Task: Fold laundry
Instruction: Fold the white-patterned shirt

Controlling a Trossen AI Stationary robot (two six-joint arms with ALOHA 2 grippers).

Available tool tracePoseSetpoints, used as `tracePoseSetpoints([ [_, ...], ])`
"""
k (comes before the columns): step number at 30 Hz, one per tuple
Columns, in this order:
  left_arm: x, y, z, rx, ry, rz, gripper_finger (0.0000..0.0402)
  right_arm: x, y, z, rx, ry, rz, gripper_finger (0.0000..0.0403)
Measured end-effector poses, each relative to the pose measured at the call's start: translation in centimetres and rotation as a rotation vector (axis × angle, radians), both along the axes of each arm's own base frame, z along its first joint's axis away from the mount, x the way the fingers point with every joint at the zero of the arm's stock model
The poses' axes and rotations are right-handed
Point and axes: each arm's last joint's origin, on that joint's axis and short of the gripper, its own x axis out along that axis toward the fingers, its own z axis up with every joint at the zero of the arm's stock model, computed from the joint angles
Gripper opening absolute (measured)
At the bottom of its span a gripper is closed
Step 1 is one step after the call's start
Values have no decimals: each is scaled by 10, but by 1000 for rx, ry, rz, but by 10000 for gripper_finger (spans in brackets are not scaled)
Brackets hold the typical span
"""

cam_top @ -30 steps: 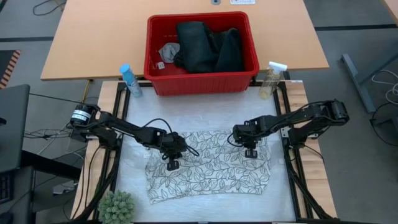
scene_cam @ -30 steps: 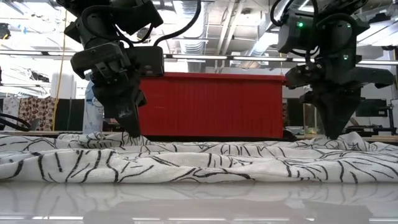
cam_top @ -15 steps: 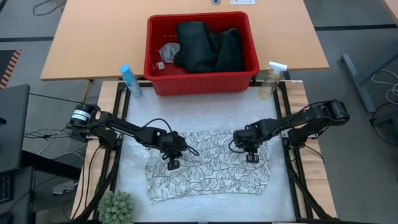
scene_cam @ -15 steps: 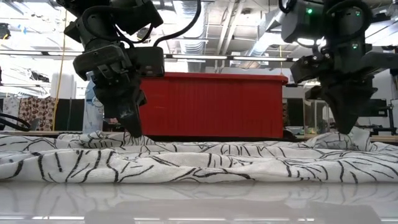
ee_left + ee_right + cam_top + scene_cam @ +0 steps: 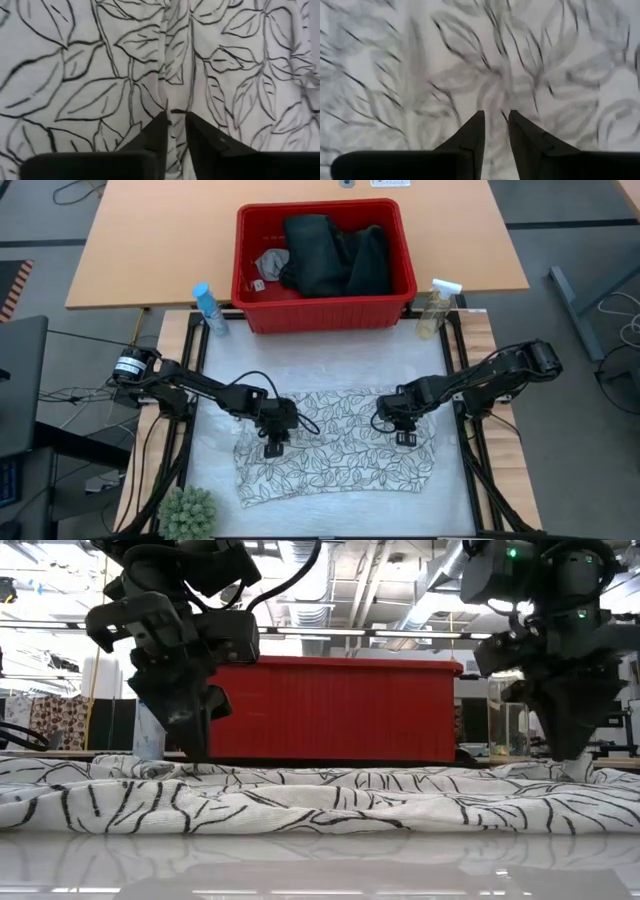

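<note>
Right end effector (image 5: 401, 435) shifted nearer | both slightly parted, over leaf-print cloth (image 5: 340, 470)

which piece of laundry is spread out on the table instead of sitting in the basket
The white leaf-print cloth, lying under both grippers. The dark jeans and small grey cloth are in the red basket.

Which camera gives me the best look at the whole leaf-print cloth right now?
The high view: it shows the leaf-print cloth whole, with all its edges. The low view shows only its rumpled near edge; each wrist view shows just a close patch past the fingers.
</note>
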Motion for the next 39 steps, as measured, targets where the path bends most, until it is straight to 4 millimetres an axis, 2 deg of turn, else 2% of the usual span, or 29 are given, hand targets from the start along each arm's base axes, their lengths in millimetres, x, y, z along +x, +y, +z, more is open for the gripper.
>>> tracePoseSetpoints([
  [5, -1, -3, 0, -90, 22, -26, 115, -2, 4, 8, 15, -48, 0, 112],
  [11, -6, 0, 3, -184, 104, 56, 158, -5, 0, 17, -39, -106, -119, 111],
  [13, -8, 4, 9, -153, 83, 129, 161, -5, -3, 20, -83, -142, -175, 109],
  [16, -11, 10, 21, -16, 18, 242, 162, -3, -8, 21, -121, -165, -217, 108],
  [21, -18, 18, 34, 191, -51, 310, 162, 0, -21, 21, -129, -179, -265, 107],
  [25, -26, 19, 25, 279, 63, 265, 162, 1, -29, 21, -140, -178, -300, 107],
  [28, -27, 19, 12, 290, 155, 214, 162, 0, -31, 20, -143, -170, -308, 107],
  [33, -24, 17, -1, 246, 214, 198, 162, 0, -32, 20, -149, -174, -286, 107],
  [39, -36, 12, 3, 42, 336, 169, 162, 0, -32, 20, -159, -168, -255, 107],
])
